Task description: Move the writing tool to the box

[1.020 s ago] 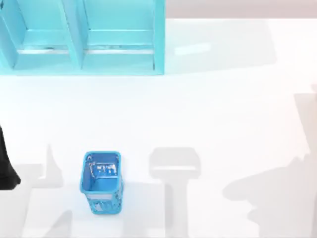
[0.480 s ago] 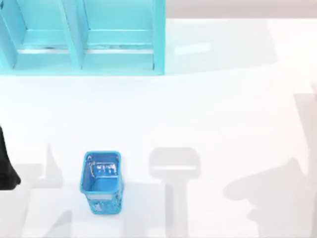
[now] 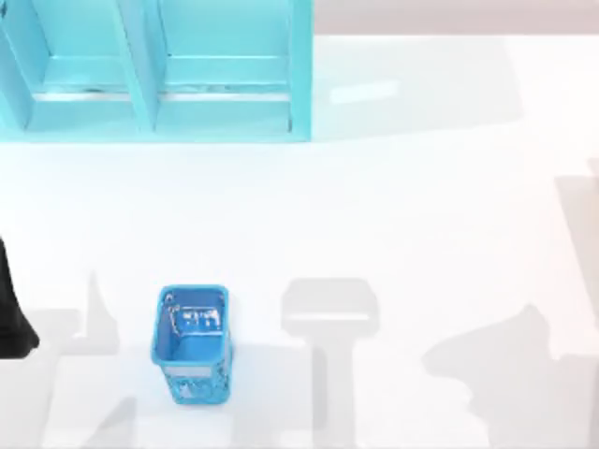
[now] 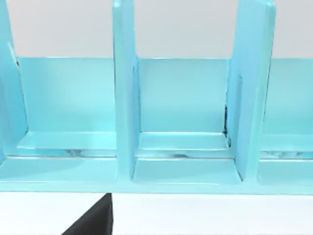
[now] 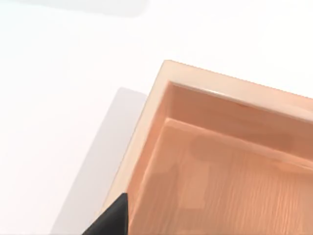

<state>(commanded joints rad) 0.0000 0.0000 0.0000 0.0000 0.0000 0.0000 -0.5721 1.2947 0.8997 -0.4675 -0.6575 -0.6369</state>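
While the mesh holder (image 3: 192, 344) sits empty near the desk's front-left, tipping is risked; gripper states cannot be told.

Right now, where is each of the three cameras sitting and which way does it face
Top view: above the table, looking down at the blue mesh holder and turquoise shelf; dark left arm part at the left edge.
Left wrist view: faces the shelf's compartments, shared with the top view.
Right wrist view: looks down into a wooden box.
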